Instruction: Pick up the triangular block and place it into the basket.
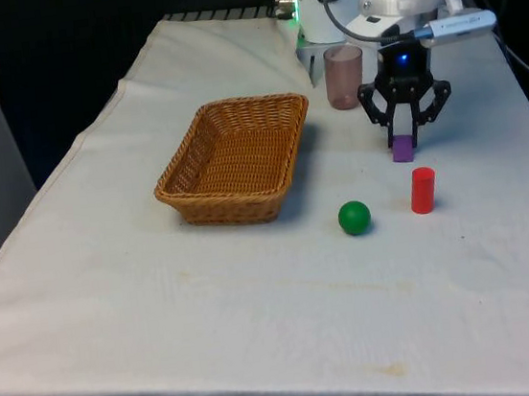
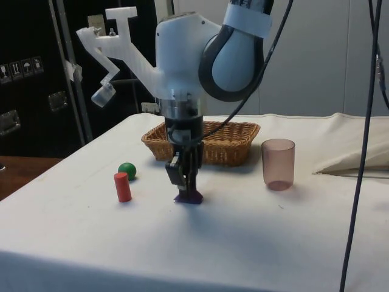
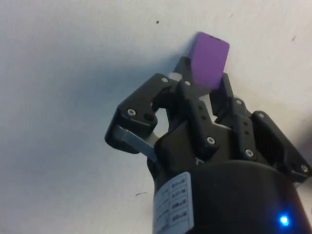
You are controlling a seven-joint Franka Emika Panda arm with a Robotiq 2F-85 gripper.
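Purple wedge-shaped block (image 1: 402,149) clamped in black pincer (image 1: 406,137), resting on white cloth (image 1: 256,286).

Front view looks down the desk (image 1: 161,298); side view sits low alongside; both share the basket (image 1: 234,159); wrist view hugs the claw (image 3: 207,80).

The white label (image 3: 174,204) on the pincer carries print too small to read
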